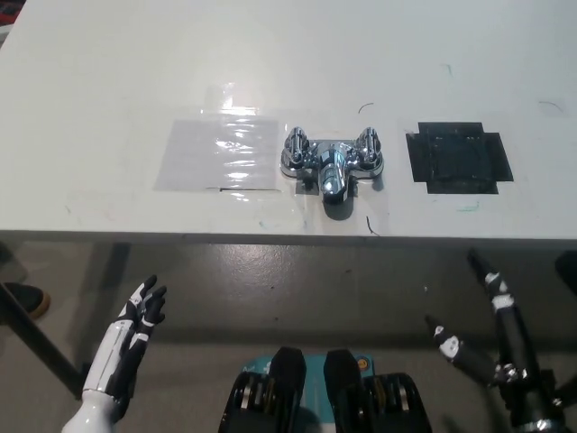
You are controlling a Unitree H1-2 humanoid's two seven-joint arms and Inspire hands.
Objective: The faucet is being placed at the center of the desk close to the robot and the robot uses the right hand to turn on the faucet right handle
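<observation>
A chrome faucet stands near the front edge of the white desk, about the middle. Its right handle and left handle flank a short spout pointing toward me. My black right hand hangs below the desk edge at the lower right, fingers spread, holding nothing and well short of the faucet. My white left hand rests at the lower left below the desk, fingers apart and empty.
A clear plastic sheet is taped flat left of the faucet. A black square patch lies on the desk to its right. A dark shoe shows on the floor at far left.
</observation>
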